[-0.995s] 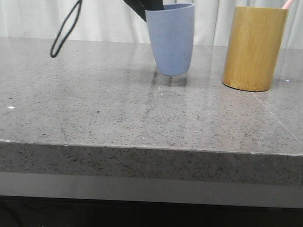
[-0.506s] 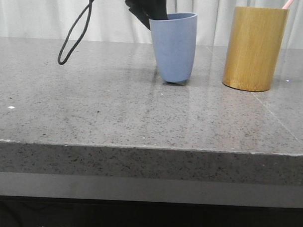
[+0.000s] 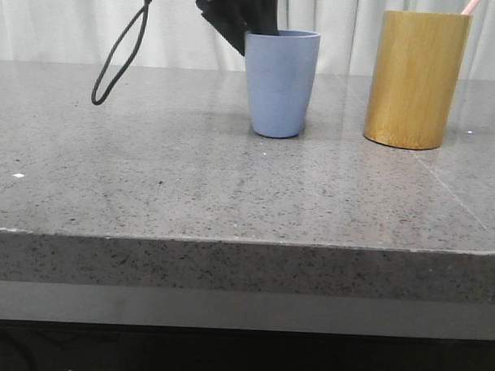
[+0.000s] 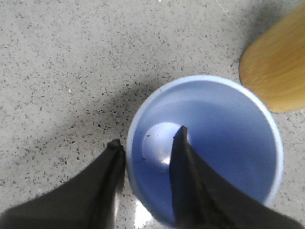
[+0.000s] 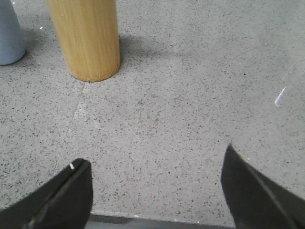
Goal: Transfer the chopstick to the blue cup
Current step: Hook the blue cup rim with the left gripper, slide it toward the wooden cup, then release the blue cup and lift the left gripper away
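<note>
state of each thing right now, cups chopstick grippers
blue cup: upright on the table, empty, rim pinched
bamboo holder: upright, holds the chopstick
chopstick: pink tip poking out of the holder
left gripper: shut on the cup wall, one finger inside
right gripper: open, holding nothing

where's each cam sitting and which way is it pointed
Front view: low at the table edge, facing forward at the blue cup and bamboo holder; left gripper at the cup rim.
Left wrist view: above the cup, looking down; one finger inside, one outside the wall.
Right wrist view: over bare table, looking down and forward; open right gripper.
All three views share the cup and the holder.
</note>
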Action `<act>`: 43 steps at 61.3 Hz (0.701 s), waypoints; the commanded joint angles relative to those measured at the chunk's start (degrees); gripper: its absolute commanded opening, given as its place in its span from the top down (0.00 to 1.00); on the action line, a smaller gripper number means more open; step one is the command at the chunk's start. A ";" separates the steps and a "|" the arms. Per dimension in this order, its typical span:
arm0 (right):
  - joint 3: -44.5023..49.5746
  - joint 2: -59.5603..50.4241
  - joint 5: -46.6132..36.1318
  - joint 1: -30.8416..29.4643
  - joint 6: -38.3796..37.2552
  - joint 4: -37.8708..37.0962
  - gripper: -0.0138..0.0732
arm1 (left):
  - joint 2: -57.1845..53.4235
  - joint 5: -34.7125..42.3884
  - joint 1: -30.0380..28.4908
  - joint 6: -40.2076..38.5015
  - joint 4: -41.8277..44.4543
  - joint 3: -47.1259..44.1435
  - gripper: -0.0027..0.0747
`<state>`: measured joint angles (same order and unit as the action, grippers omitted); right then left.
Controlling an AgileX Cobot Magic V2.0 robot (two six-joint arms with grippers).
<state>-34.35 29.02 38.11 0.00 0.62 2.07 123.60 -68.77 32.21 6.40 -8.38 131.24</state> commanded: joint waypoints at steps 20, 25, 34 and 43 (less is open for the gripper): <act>-1.81 0.62 -3.41 -0.37 0.52 1.51 0.19 | -14.48 -1.01 0.01 -0.52 -0.80 -2.09 0.65; -1.81 0.62 -2.69 -0.37 0.52 2.17 0.19 | -17.88 -1.65 -0.46 -0.52 -0.61 -5.09 0.65; -1.81 0.62 -1.32 -0.37 0.52 2.77 0.19 | -24.18 -3.04 -2.04 -0.52 -0.40 -8.64 0.65; -2.80 1.19 0.14 -0.43 -2.53 2.06 0.19 | -30.55 -3.04 -3.07 -0.52 -0.27 -13.28 0.65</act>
<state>-34.57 29.14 41.04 0.05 0.00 4.51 99.20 -72.44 29.74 6.27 -8.09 119.31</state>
